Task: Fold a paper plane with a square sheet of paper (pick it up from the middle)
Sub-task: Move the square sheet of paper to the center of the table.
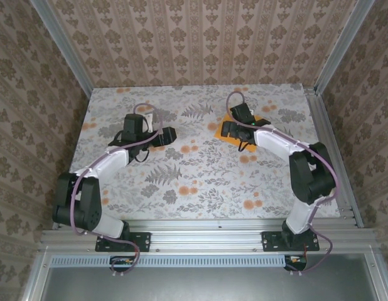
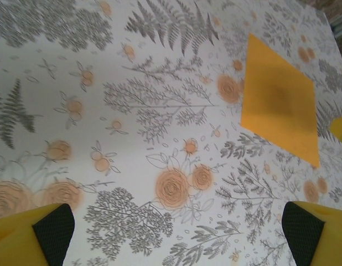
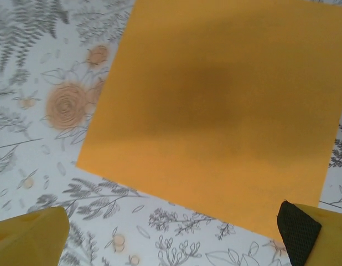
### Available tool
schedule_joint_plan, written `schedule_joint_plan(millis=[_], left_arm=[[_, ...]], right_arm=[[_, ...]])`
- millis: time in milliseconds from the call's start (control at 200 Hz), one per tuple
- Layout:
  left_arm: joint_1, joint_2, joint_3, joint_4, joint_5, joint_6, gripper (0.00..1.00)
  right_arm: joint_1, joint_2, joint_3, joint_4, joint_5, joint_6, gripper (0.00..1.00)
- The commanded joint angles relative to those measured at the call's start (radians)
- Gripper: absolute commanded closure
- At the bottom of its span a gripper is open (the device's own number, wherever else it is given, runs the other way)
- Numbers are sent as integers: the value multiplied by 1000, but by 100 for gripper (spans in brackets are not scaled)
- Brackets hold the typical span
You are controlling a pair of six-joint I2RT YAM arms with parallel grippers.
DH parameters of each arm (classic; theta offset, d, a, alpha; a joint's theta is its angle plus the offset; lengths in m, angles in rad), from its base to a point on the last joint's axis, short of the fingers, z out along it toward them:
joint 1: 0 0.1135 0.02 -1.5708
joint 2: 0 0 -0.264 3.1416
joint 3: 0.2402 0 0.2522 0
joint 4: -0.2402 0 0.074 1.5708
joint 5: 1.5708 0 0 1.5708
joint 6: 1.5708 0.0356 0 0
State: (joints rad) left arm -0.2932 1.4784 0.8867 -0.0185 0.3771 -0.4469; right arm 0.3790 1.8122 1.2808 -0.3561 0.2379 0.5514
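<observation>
The square sheet of paper (image 1: 237,144) is bright orange and lies flat on the flowered table, right of centre. My right gripper (image 1: 228,130) hangs over it and hides its middle in the top view. In the right wrist view the sheet (image 3: 221,111) spreads wide just ahead of the right gripper (image 3: 174,233), which is open with bare tablecloth between its yellow fingers (image 3: 32,238). My left gripper (image 1: 162,134) stands to the left of the sheet, apart from it. In the left wrist view the left gripper (image 2: 176,233) is open and empty, with the sheet (image 2: 279,100) at the upper right.
The table (image 1: 181,182) wears a grey fern and orange flower print. Wallpapered walls close it in at the back and both sides, with aluminium posts (image 1: 62,44) at the corners. A metal rail (image 1: 200,226) runs along the near edge.
</observation>
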Motion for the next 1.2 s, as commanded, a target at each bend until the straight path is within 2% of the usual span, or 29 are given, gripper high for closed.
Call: schedule_joint_plan(millis=[0,300,575,1000,1195], left_arm=[[-7,20,38,0,51,-30,0],[-14,47,52,-21,75,-30,0],[-17,44,47,-42,98,-29,0],[-23,14,28,-92,73,6,0],[-23,-3,25,-114,73,29,0]], right_arm=[[4,65,73,-78,65,55,0],[-11,233,221,-159,87,98,0],[-15,342,302,-210,38,98,0],[-15,361,273,-232,-19,51,0],[21,363,264,-255,-15,31,0]])
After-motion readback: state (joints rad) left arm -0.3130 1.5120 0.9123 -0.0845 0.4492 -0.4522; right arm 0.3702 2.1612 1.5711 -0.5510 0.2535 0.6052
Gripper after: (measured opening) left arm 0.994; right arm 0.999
